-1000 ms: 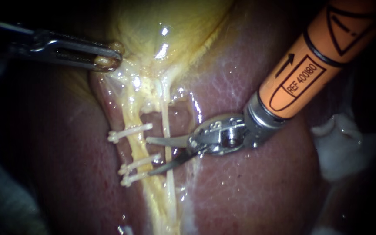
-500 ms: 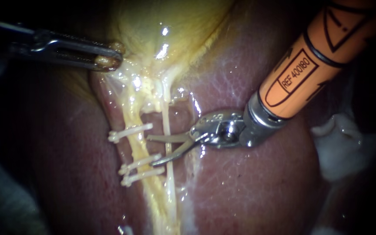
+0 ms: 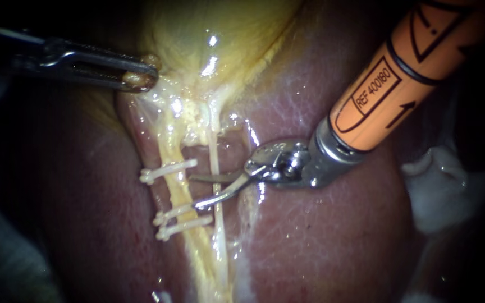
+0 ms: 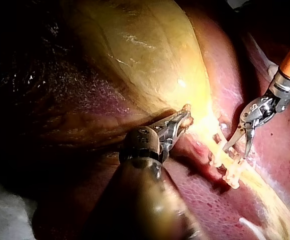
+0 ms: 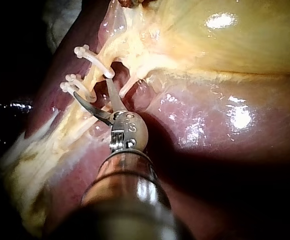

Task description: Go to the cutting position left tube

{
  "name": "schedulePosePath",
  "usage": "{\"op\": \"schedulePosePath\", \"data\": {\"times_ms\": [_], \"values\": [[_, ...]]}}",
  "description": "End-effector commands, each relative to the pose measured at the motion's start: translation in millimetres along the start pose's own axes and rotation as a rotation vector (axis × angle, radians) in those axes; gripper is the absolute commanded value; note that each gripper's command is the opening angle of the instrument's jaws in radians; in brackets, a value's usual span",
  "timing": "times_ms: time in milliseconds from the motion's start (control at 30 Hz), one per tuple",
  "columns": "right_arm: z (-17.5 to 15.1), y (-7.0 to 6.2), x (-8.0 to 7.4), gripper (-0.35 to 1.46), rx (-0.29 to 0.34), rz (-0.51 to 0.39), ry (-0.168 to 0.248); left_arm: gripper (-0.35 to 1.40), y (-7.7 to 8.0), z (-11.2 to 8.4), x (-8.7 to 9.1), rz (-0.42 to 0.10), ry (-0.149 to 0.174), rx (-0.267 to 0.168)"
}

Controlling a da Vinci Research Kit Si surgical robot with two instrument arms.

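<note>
The left tube (image 3: 176, 191), a thick yellow strand, carries one white clip (image 3: 166, 170) above and two clips (image 3: 179, 220) below. A thin right tube (image 3: 214, 163) runs beside it. My right instrument (image 3: 194, 192), on an orange shaft, holds its two curved blades open. They cross the thin tube, and their tips reach the left tube's edge in the gap between the clips. The right wrist view shows the blades (image 5: 92, 90) spread beside the clips (image 5: 84, 52). My left instrument (image 3: 141, 76) is shut on the edge of the yellow gallbladder (image 3: 220, 28) and holds it up, as the left wrist view (image 4: 182, 117) also shows.
Reddish liver (image 3: 321, 241) lies under and around the tubes. Glistening whitish tissue lies to the right, beyond the liver. The right instrument (image 4: 237, 147) also shows in the left wrist view, above the clips (image 4: 227, 167).
The right instrument has rolled about its shaft and its lower blade has risen, so the gap between the blades is narrower. The left instrument and the tubes have not moved.
</note>
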Motion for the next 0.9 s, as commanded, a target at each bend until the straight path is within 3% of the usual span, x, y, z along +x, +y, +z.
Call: {"op": "schedulePosePath", "data": {"times_ms": [33, 167, 367, 567, 900], "values": [[0.1, 0.4, -0.2, 1.41, 0.004, 0.005, -0.002, -0.35, 0.0, 0.1, 0.0, 0.0, 0.0, 0.001], [0.3, 1.6, -0.8, 1.43, 0.008, -0.005, -0.001, -0.35, 0.0, 0.1, 0.0, 0.0, 0.0, 0.001], [0.1, 2.1, -0.9, 1.43, 0.035, -0.01, 0.028, -0.35, 0.0, 0.1, 0.0, 0.0, 0.0, 0.001], [0.6, 1.9, -0.5, 1.43, 0.09, -0.023, 0.056, -0.35, 0.0, 0.1, 0.0, 0.0, 0.0, 0.001], [2.3, 0.1, 1.4, 1.43, 0.171, -0.031, 0.118, -0.35, 0.0, 0.2, 0.1, -0.001, 0.0, 0.001]]}}
